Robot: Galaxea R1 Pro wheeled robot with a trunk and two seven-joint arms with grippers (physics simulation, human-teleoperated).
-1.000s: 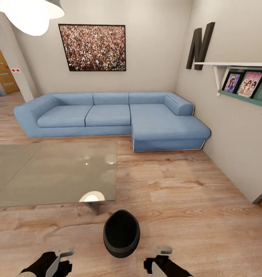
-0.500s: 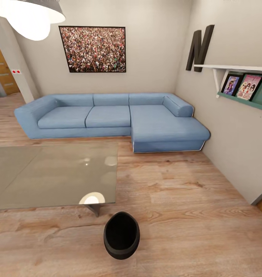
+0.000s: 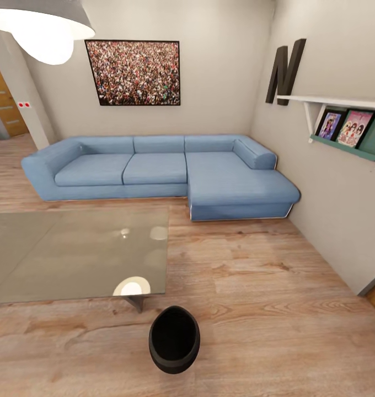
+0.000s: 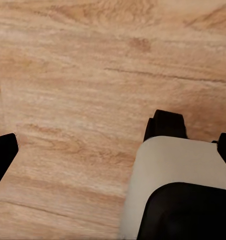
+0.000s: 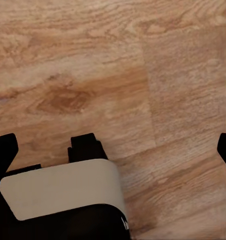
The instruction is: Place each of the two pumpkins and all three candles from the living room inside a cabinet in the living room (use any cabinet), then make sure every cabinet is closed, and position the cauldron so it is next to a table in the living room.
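Black and matte, the cauldron stands upright on the wooden floor, nearest to the robot and about on its middle line, so neither arm looks clearly nearer to it. Its mouth is round and wide, so I see no long axis that would favour one direction of approach. Just beyond it, slightly to the left, is the near right corner of the table; the pot is close beside this corner but not touching, and it does not stand under the glass top. I judge that the cauldron part of the task is probably fulfilled as it stands now.

The left gripper hangs over bare floor with its fingers widely apart and nothing between them. The right gripper is the same: spread wide, empty, only planks under it.

Counting from near to far: one cauldron, one table, one blue corner sofa behind the table, one framed picture on the far wall, one wall shelf at the right. Pumpkins, candles and the cabinet: zero of each among these things.
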